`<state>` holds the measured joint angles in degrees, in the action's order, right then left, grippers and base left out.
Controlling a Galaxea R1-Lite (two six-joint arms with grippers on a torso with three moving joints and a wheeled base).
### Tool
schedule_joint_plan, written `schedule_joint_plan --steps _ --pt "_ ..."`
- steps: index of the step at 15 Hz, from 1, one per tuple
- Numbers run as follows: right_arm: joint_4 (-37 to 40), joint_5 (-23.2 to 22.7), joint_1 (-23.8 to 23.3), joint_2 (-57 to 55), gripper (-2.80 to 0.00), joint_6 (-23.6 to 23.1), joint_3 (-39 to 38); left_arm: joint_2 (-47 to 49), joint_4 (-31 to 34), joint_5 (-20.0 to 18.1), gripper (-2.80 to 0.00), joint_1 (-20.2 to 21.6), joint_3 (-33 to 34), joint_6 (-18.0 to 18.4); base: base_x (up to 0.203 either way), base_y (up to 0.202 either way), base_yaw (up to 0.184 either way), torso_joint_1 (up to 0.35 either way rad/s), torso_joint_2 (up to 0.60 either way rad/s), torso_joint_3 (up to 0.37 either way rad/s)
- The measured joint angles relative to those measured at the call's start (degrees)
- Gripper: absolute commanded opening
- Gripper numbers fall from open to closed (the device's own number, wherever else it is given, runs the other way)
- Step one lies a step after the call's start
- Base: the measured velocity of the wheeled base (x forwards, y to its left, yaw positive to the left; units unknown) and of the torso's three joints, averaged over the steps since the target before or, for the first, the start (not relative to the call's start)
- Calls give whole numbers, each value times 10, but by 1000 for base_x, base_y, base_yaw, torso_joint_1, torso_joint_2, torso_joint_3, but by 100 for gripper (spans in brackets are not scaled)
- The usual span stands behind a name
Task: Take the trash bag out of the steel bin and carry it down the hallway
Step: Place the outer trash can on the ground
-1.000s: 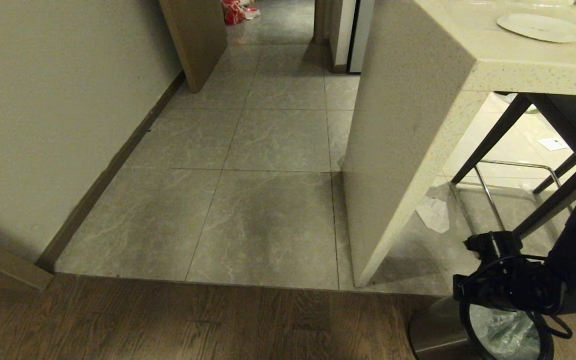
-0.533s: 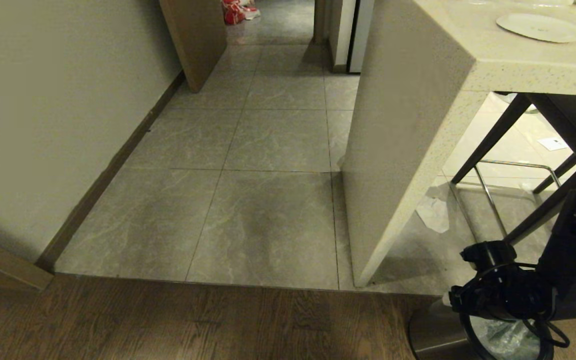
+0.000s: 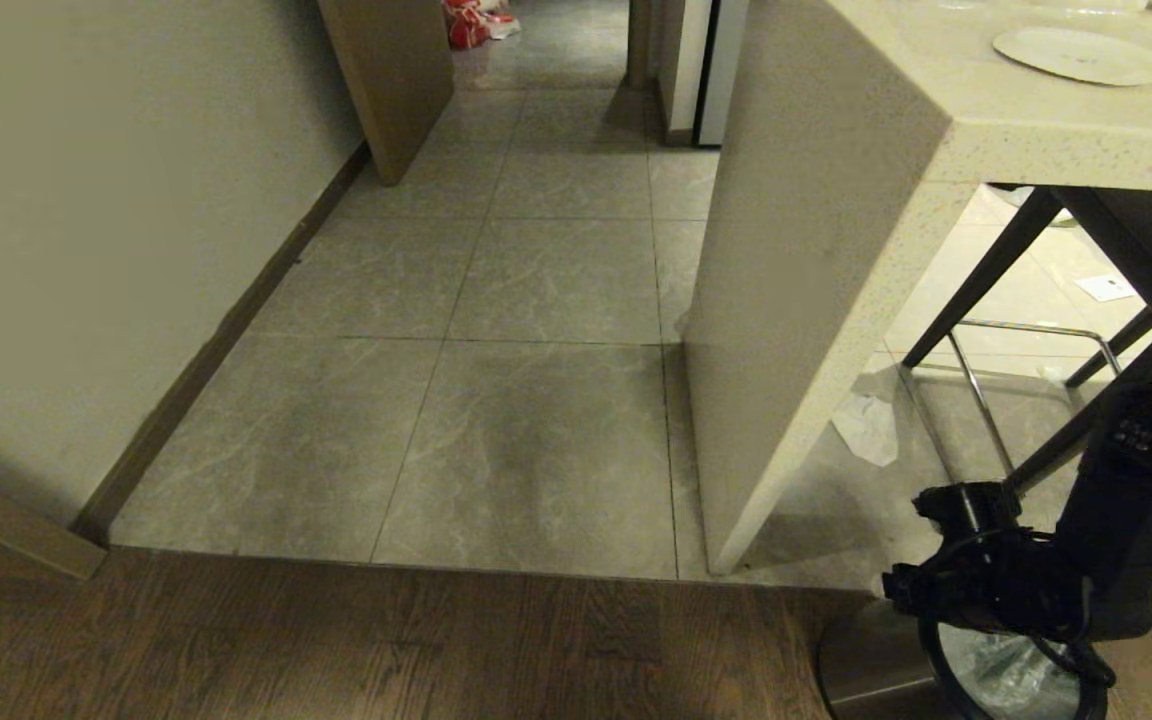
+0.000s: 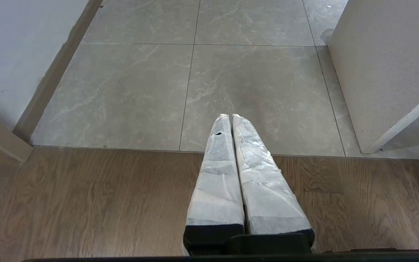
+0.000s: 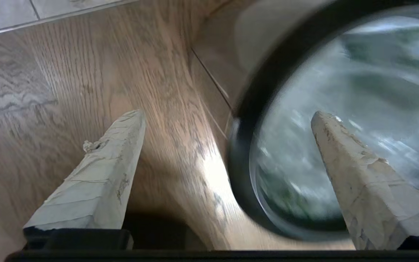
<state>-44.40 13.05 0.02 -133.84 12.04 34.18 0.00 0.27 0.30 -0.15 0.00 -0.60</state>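
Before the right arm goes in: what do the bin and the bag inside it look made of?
The steel bin looks like brushed metal: a dull grey sheen on its wall, with a black ring rim that could be plastic or rubber. The trash bag seems to be thin translucent plastic, whitish and crinkled, with green showing through. The right pincer is open, straddling the rim.

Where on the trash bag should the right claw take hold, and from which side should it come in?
Probably from above, gripping the bag's upper edge just inside the rim. The trash bag sits inside the steel bin, so only its top is reachable. The right claw is open, straddling the black rim with one finger over the bag. No handle loops are discernible.
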Motion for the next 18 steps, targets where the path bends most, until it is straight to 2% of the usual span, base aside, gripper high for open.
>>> schedule_joint_plan --steps 3,18 --pt "-57 -1 0 -45 0 -23 18 0 0 0 -280 0 0 0 0 0 0 0 0 0" --pt "-78 -5 -6 -70 0 -35 16 0 0 0 -280 0 0 0 0 0 0 0 0 0"
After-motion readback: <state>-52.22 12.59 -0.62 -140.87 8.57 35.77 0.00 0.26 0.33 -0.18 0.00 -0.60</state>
